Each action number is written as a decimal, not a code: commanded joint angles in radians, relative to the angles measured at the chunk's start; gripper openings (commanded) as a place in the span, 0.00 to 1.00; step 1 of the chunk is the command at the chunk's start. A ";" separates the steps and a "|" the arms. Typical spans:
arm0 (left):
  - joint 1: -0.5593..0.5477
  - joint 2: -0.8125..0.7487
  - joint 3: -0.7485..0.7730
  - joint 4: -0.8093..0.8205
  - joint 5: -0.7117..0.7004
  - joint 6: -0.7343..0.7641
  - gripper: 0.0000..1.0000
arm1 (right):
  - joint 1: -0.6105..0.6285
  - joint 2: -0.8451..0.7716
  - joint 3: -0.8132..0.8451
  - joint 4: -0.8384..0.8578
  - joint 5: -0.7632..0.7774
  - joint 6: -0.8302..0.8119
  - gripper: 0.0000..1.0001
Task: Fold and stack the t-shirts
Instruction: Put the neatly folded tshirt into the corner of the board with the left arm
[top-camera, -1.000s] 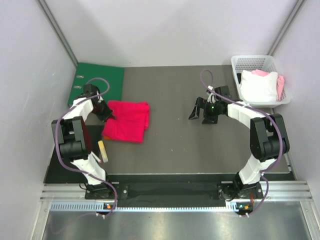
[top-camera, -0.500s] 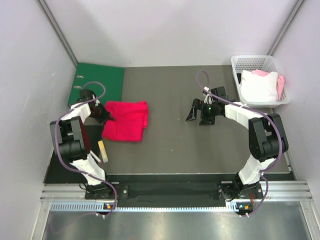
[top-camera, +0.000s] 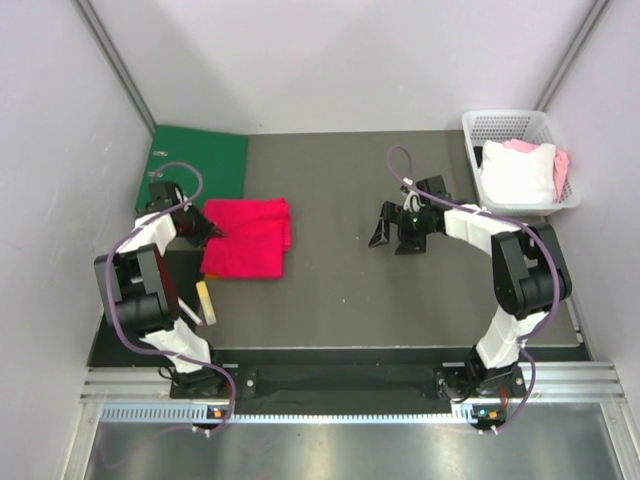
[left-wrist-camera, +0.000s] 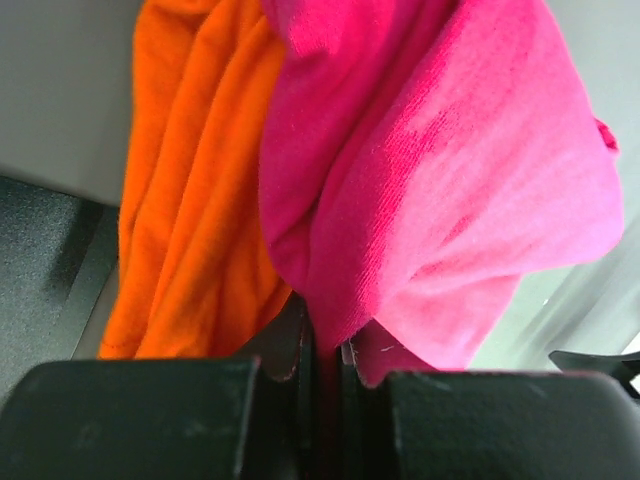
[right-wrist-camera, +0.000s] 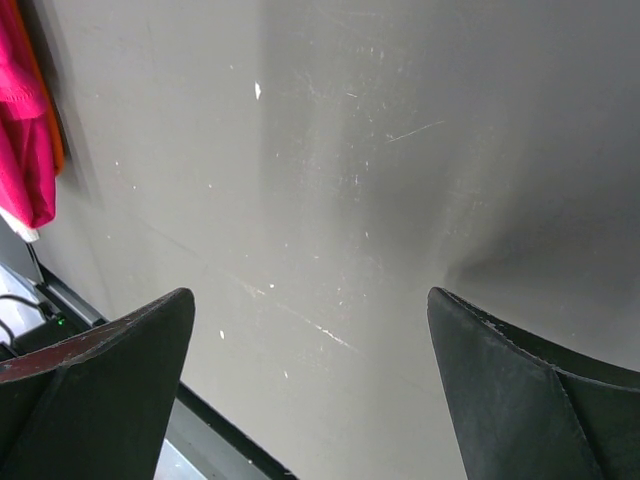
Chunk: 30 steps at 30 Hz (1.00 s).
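Observation:
The crimson-pink t-shirt (top-camera: 247, 238) lies folded on the dark table at the left, in front of the binder. In the left wrist view its cloth (left-wrist-camera: 440, 170) bunches right before the camera, with the orange t-shirt (left-wrist-camera: 190, 180) beside and beneath it. My left gripper (top-camera: 207, 230) sits at the pink shirt's left edge, shut on a fold of pink cloth (left-wrist-camera: 322, 345). My right gripper (top-camera: 392, 236) hovers over bare table right of centre, open and holding nothing (right-wrist-camera: 308, 295). Its wrist view catches the pink t-shirt (right-wrist-camera: 25, 130) far left with an orange t-shirt's rim (right-wrist-camera: 57, 145).
A green ring binder (top-camera: 195, 165) lies at the back left, just behind the shirts. A white basket (top-camera: 500, 118) holding white and pink cloth (top-camera: 517, 172) stands at the back right. Side walls close in the table.
My left gripper has pulled back toward the left, dragging the pink t-shirt a little leftward with it. The right gripper has drifted slightly left, still open.

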 joint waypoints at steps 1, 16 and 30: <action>0.018 -0.064 0.075 0.086 0.000 -0.014 0.00 | 0.021 0.011 0.050 0.021 -0.017 -0.010 1.00; 0.058 0.015 0.005 0.091 0.034 0.000 0.00 | 0.025 0.055 0.090 0.002 -0.029 -0.019 1.00; 0.056 -0.106 0.032 -0.070 -0.227 0.029 0.99 | 0.042 0.064 0.108 -0.010 -0.023 -0.021 1.00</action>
